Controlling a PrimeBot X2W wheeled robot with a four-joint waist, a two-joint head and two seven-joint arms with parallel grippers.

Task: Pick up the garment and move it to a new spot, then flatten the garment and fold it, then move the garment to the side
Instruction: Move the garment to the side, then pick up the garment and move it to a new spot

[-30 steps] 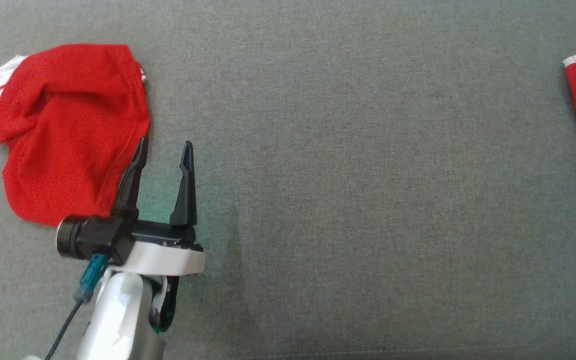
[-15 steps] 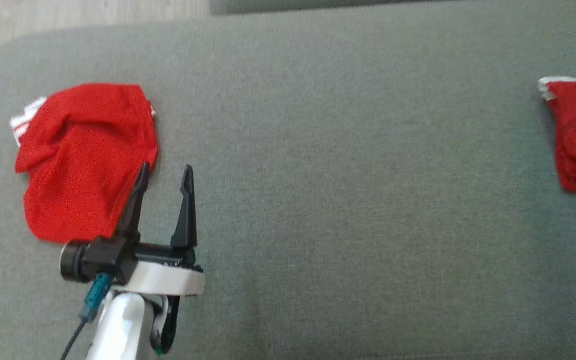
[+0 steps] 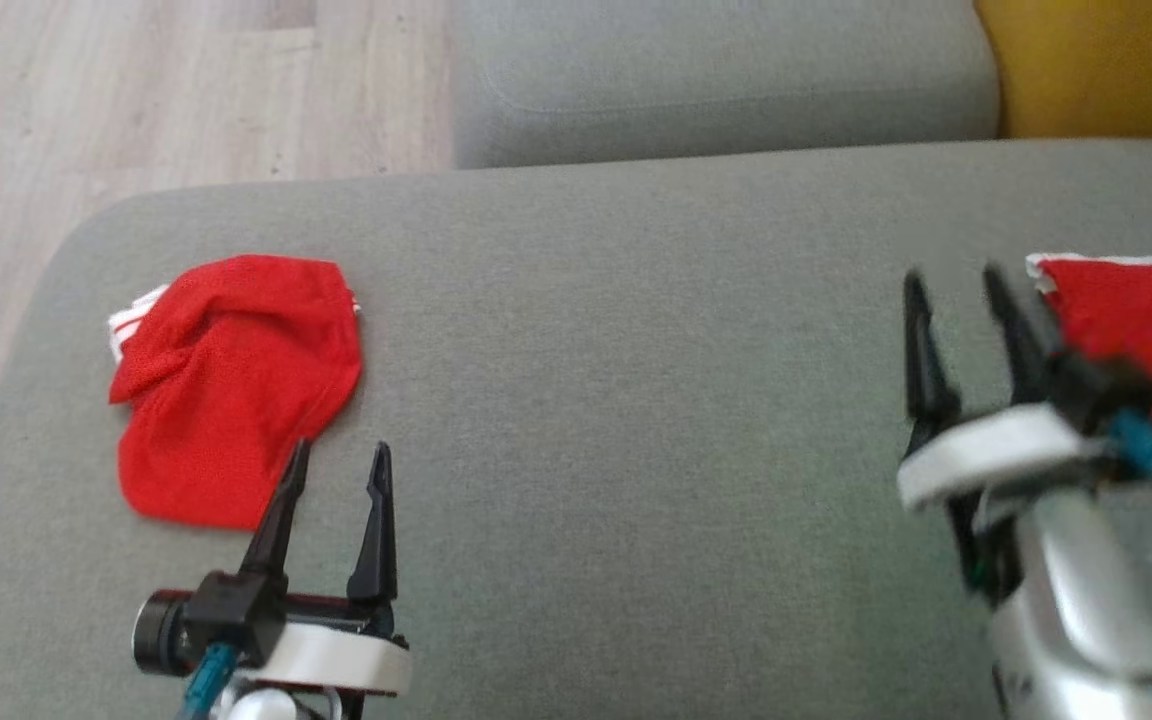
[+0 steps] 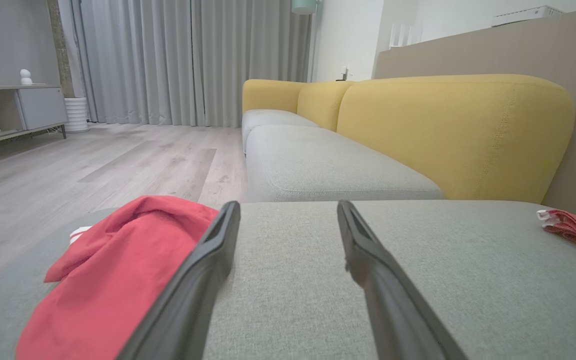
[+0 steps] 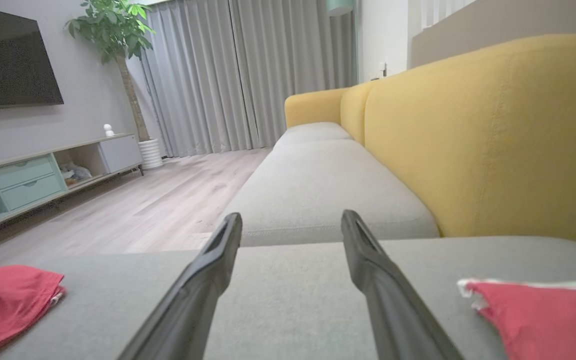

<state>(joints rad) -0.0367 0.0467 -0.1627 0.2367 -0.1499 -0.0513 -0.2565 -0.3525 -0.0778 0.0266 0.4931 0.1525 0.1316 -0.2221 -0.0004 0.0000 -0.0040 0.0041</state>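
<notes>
A red garment [image 3: 1136, 330], folded flat with a white band along its far edge, lay on the grey sofa seat [image 3: 636, 400] just to the outer side of the right fingers [image 3: 924, 360], its white-edged corner close beside their tips. It ran out past the edge of the head view. The right fingers stood apart with bare seat fabric between them and nothing held. In the right wrist view the folded piece sat low on the right, apart from both fingers.

A second red garment [image 3: 236, 385], crumpled and showing white stripes at its far corner, lay ahead of the left fingers [image 3: 376, 530] and to their outer side. Its near edge came up against the tip of the outer finger; whether cloth and finger touched could not be told. The left fingers were also spread wide and empty, pointing along the seat.

A broad stretch of bare cushion lay between the two pairs of fingers. Beyond the fingertips sat another grey cushion [image 3: 716, 80], with a yellow backrest [image 3: 1096, 70] on the right-hand side and pale wooden floor [image 3: 136, 90] on the left.
</notes>
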